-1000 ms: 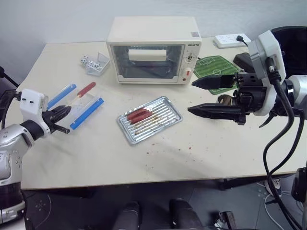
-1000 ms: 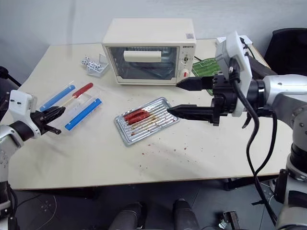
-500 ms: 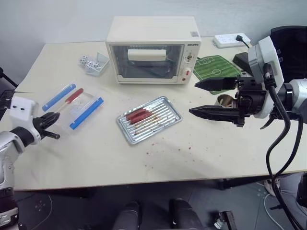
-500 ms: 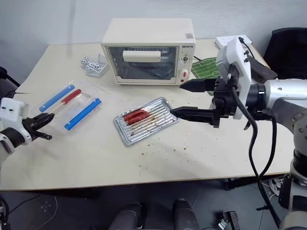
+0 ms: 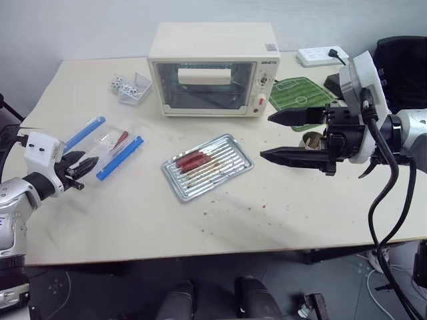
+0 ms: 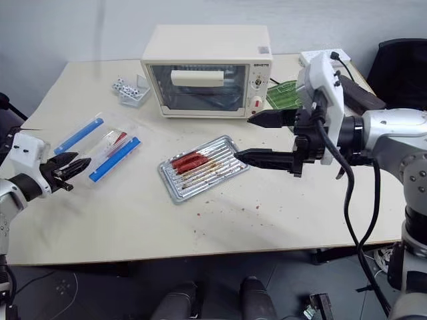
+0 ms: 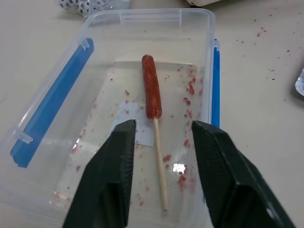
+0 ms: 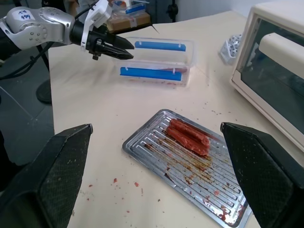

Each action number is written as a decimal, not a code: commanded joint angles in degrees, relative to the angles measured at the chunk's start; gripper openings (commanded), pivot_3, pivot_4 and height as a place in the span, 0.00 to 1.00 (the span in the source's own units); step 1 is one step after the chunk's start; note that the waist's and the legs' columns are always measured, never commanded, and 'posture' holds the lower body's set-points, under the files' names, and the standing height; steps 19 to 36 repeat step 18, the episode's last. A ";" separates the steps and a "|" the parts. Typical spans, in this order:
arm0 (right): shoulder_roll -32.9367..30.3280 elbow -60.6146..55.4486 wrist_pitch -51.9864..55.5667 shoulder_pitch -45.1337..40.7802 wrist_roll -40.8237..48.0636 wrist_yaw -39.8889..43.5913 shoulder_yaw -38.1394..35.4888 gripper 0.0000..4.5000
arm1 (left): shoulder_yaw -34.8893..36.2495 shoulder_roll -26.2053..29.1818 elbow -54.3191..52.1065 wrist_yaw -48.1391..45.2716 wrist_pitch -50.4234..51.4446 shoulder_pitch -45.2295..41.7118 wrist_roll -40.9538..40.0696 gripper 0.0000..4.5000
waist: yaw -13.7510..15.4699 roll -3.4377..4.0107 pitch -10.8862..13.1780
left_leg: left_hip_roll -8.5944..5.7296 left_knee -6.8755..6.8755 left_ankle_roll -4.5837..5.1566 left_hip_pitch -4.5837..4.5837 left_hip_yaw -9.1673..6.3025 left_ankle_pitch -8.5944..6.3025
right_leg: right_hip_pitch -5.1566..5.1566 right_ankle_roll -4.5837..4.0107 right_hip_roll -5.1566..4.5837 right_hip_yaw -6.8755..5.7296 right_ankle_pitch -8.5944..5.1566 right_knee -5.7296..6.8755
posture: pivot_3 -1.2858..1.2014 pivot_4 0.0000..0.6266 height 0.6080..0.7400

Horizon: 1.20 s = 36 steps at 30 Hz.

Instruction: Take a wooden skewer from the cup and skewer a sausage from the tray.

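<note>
Now the left pincer [image 7: 161, 178] gapes, empty, just short of the clear box [image 7: 118, 19] where a skewered sausage [image 7: 151, 92] lies (stick end nearest). Beyond the wide-open, empty right pincer [image 5: 275, 137] sits the tray [image 5: 230, 167].

Legible markings are few. The toaster oven [image 5: 212, 69] carries a small dark brand mark at the upper right corner of its front panel, above the knobs; the letters cannot be read. A small label on the top near the front right corner of the housing is also unreadable. In the right wrist view, the left arm [image 8: 35, 29] bears a handwritten mark on its grey casing; its characters cannot be read with certainty. No other text, number or sign can be read.
</note>
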 commanded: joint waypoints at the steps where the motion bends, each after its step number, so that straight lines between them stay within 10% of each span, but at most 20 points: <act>1: -0.88 -0.73 -1.00 -0.81 0.64 0.24 -1.20 1.00 | 5.02 1.89 -3.91 -0.31 0.21 1.93 -1.29 0.69 | -0.17 0.00 0.00 | 0.01 -0.01 0.00 -0.01 0.00 0.00 | -0.01 0.00 0.00 0.01 0.00 -0.01 | 0.52 0.24 1.00; 5: -1.81 -0.29 -2.53 -0.43 -1.06 1.44 -0.86 1.00 | 13.83 4.16 -8.64 -3.48 5.99 5.51 -7.22 0.95 | -0.42 -0.01 0.01 | 0.02 0.00 0.03 -0.02 0.00 -0.02 | 0.01 0.00 -0.01 0.07 0.00 -0.04 | 0.52 0.24 1.00; 14: -4.01 2.20 -4.32 0.28 -2.03 5.51 -0.81 1.00 | 30.34 8.47 -11.65 -14.74 15.76 18.76 -15.81 0.95 | -0.90 -0.02 0.02 | 0.06 -0.05 0.06 0.01 0.03 -0.05 | 0.05 -0.04 -0.02 0.12 -0.02 -0.14 | 0.52 0.24 1.00; 36: -4.05 3.02 -5.09 0.66 -2.80 6.29 -0.49 1.00 | 31.44 9.22 -11.28 -16.46 14.46 21.21 -15.10 0.95 | -0.84 -0.02 0.02 | 0.06 -0.04 0.06 0.02 0.02 -0.07 | 0.08 -0.07 -0.05 0.17 -0.03 -0.15 | 0.52 0.24 1.00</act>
